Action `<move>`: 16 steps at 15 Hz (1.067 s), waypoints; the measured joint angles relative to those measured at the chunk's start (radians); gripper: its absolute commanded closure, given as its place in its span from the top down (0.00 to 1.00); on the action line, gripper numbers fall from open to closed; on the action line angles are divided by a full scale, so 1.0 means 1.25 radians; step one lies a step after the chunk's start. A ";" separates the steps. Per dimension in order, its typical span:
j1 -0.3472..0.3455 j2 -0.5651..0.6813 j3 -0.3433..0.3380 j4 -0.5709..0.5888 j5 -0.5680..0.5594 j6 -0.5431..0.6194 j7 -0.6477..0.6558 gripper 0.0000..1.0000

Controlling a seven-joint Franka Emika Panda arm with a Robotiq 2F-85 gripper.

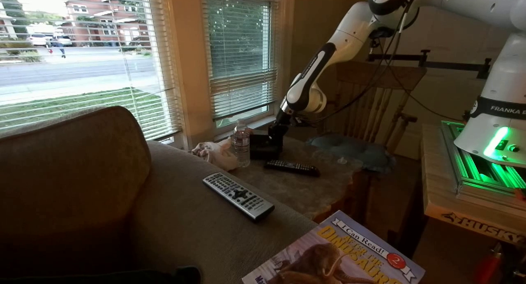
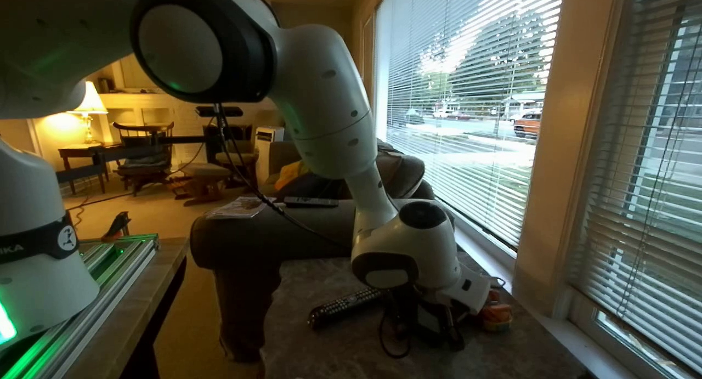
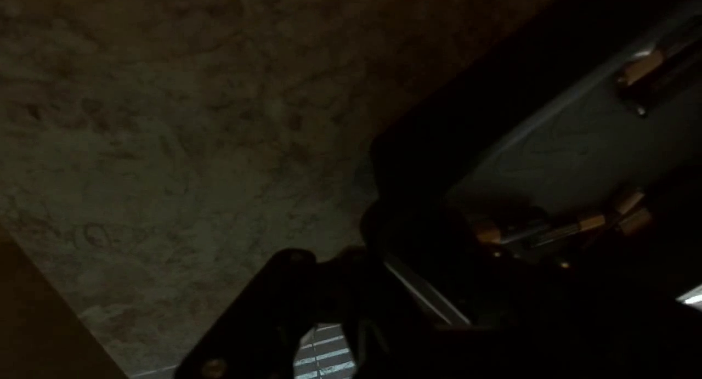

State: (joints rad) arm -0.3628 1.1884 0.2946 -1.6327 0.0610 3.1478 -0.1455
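We begin with the brown sofa [image 1: 176, 202], whose broad armrest runs alongside the table [image 1: 296, 189]. In both exterior views the white robot arm [image 1: 349, 37] reaches down to that mottled, stone-like tabletop. Behind it, in an exterior view, we see a wooden chair [image 1: 378, 86] with a blue cushion [image 1: 349, 150].

On the table, at the lower end of the robot arm, lies the black box [image 3: 466, 110], open at the top. The book [image 1: 341, 255], with "I Can Read!" across its cover, lies face up on the armrest. A pale plastic bag [image 1: 218, 155] sits just beside the clear bottle [image 1: 241, 148], which stands upright near the box.

The gripper [image 3: 332, 258] is at one corner of the box, and its fingers stand only a little apart, but the wrist view is so dark there that we cannot tell whether they have hold of the wall. A silver remote [image 1: 238, 195] lies buttons up on the armrest, and a black remote [image 1: 292, 167] lies on the table near the box. Smallest of all, we make out several copper-ended cylinders [image 3: 592, 222] inside the box, lying at opposite sides of its floor.
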 measured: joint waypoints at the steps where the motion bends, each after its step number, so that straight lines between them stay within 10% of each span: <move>1: 0.011 -0.002 -0.007 -0.007 0.002 0.018 0.022 0.05; 16: 0.105 -0.011 -0.068 -0.042 0.013 0.125 0.165 0.05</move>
State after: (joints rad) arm -0.2310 1.1748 0.2091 -1.6852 0.0773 3.3047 0.0604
